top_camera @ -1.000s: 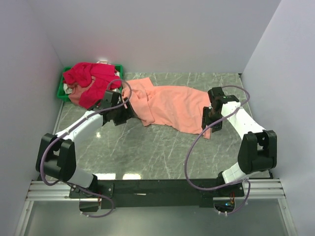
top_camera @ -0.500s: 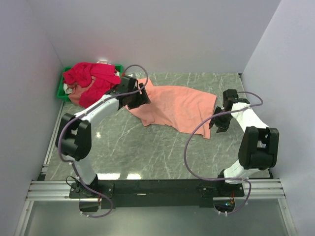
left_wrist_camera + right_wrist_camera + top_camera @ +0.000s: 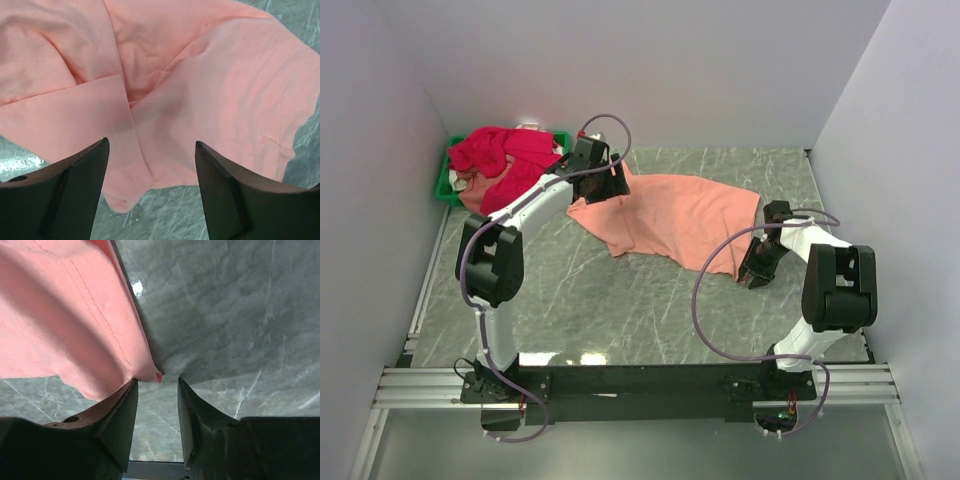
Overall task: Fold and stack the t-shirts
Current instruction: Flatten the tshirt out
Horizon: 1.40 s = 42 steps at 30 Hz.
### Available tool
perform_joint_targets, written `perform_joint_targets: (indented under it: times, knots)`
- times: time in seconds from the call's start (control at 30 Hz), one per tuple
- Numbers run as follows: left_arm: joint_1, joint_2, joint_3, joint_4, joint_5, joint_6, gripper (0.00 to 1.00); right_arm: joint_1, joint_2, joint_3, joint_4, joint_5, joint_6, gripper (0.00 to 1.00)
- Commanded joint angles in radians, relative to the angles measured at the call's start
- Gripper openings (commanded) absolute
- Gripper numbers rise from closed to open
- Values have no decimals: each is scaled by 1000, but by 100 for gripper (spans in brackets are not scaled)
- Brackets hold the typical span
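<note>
Salmon-peach t-shirt [image 3: 680, 215] lies spread out, softly creased.

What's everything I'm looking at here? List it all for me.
salmon t-shirt: one, salmon-peach, spread across the table's middle.
crimson t-shirts: heap, count unclear, crimson-pink, over the bin, far left.
green bin: one, green, far left corner, mostly covered.
table: one, grey-green marbled.
walls: three, white, around the table.
left arm: one, white and black, reaching far left.
right arm: one, white and black, right side.
left gripper: one, black, open above the salmon t-shirt.
right gripper: one, black, open at the salmon t-shirt's corner.
</note>
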Motion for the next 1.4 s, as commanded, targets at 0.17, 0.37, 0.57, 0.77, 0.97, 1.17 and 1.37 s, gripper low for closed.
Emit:
perform_joint_targets:
  times: [0.17, 0.37, 0.57, 0.77, 0.97, 1.17, 1.37]
  knots:
    - [1, 19, 72, -26, -25, 52, 75, 0, 9, 19, 62, 22, 1, 43]
    - [3, 42, 94, -41, -55, 63, 75, 2, 38, 15, 86, 19, -10, 40]
    - [3, 93, 120, -80, -112, 66, 75, 2, 62, 19, 94, -1, -18, 19]
    - [4, 157, 163, -104, -146, 64, 74, 2, 42, 22, 83, 2, -19, 0]
    - [16, 187, 192, -83, -198, 46, 72, 2, 25, 13, 88, -12, -19, 0]
    - [32, 265, 290, -98, -188, 40, 68, 2, 25, 13, 92, -12, -18, 0]
    - [32, 326, 309, -130, -166, 40, 65, 2, 24, 38, 81, -3, -15, 0]
